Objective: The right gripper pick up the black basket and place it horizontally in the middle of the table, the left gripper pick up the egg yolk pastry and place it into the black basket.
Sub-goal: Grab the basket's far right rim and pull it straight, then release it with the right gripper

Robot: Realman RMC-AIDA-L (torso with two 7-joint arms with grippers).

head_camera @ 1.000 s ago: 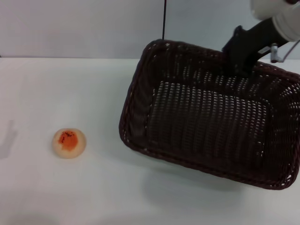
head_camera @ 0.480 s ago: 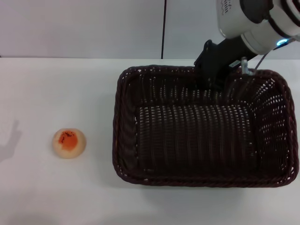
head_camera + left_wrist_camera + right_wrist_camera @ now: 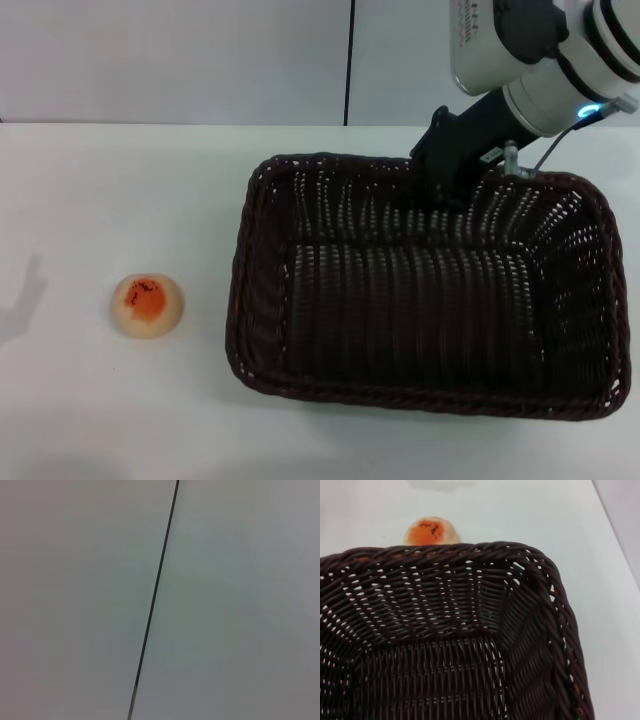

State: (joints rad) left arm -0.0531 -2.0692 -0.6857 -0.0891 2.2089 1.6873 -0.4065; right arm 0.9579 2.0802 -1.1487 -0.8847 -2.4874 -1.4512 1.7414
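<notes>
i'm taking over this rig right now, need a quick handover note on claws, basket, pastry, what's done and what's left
Right claw: at the far rim of the black basket, apparently gripping it.
Left claw: out of view; its camera shows only wall.
Basket: tilted, not yet flat on the table, right of centre.
Pastry: on the table left of the basket, untouched.
Done: basket nearly placed.
Left: release the basket, then the left claw picks up the pastry and puts it in.

Plain white bench [image 3: 130, 180] fills the near and middle scene, matte, evenly lit with only soft shadows. Behind its far edge is a pale grey wall [image 3: 170, 60], split by one thin dark vertical seam [image 3: 349, 60] right of centre.
</notes>
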